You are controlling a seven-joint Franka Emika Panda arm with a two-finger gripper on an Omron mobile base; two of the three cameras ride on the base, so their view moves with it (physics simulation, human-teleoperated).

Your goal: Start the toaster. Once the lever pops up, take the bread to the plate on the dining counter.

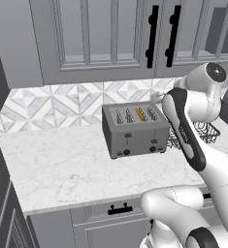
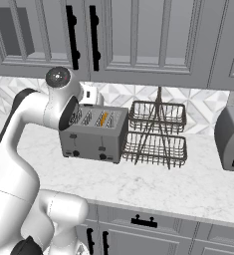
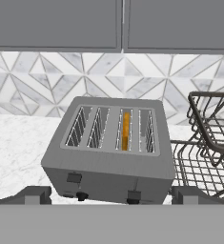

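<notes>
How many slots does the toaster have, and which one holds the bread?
4, side by side across the boxy grey metal toaster's top. The thin orange bread slice stands in the third from the left in the hand view.

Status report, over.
Gripper open, empty, short of the boxy grey metal toaster. Orange-tan bread slice in third slot from left. Dark wire rack right of it, nothing blocking.

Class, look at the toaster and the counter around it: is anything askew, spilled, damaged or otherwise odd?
Nothing stands out. The toaster stands upright and level on the marble counter, the bread sits upright in one slot, and the wire rack beside it stands upright. No spills or damage are visible.
</notes>
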